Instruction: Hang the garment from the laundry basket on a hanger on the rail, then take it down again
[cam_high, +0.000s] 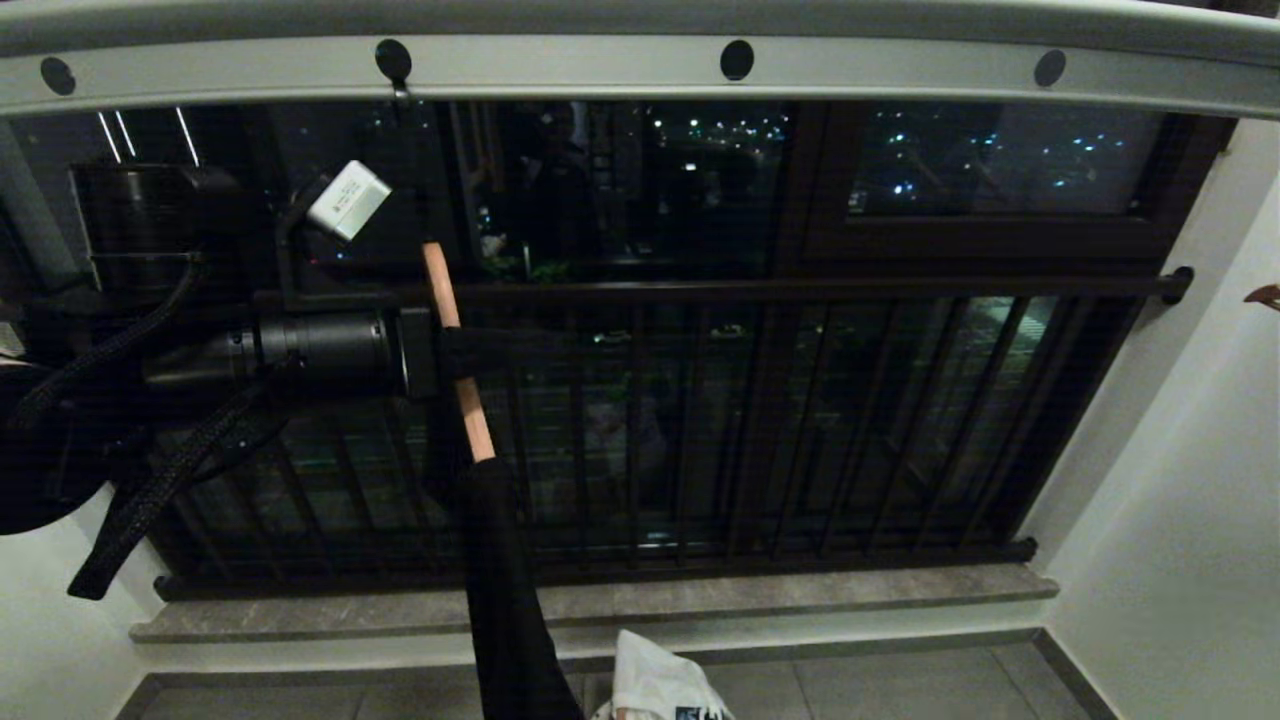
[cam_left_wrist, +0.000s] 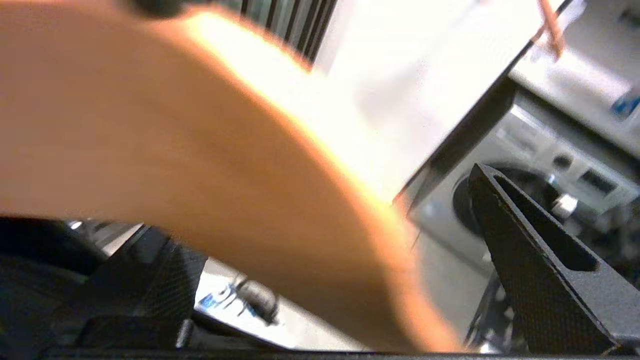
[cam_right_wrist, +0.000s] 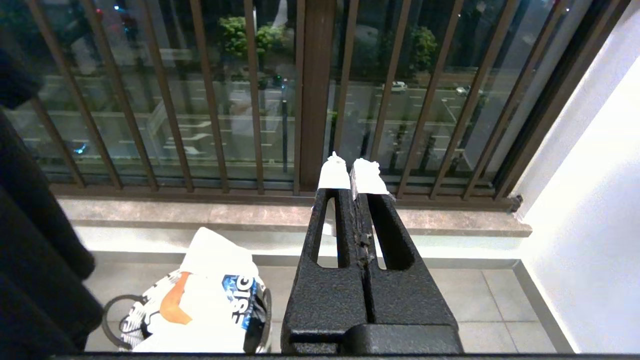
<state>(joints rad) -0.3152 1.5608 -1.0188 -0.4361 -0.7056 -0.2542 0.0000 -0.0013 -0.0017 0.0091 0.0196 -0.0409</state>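
Rail: pale grey beam with round dark holes, running along the top of the head view, above the window bars.

Hanger: wooden, hook in the rail's second visible hole from the left; hangs below the rail, seen nearly edge-on as a slanting tan bar. In the left wrist view its wood fills most of the frame, very close to the camera.

Garment: black cloth draped from the hanger's lower end, falling well below the rail toward the floor; also seen as a dark mass in the right wrist view.

Left gripper: raised below the rail, arm reaching in from the left, at the hanger's mid-length. Fingers spread wide apart, the wooden bar lying between them; whether either finger touches the wood cannot be told.

Right gripper: outside the head view; in its own view it points at the window bars, fingers pressed together on nothing, white tape on the tips.

Laundry basket: on the tiled floor far below the rail, before the stone window sill; holds white cloth with blue and orange print, whose top shows at the bottom edge of the head view.
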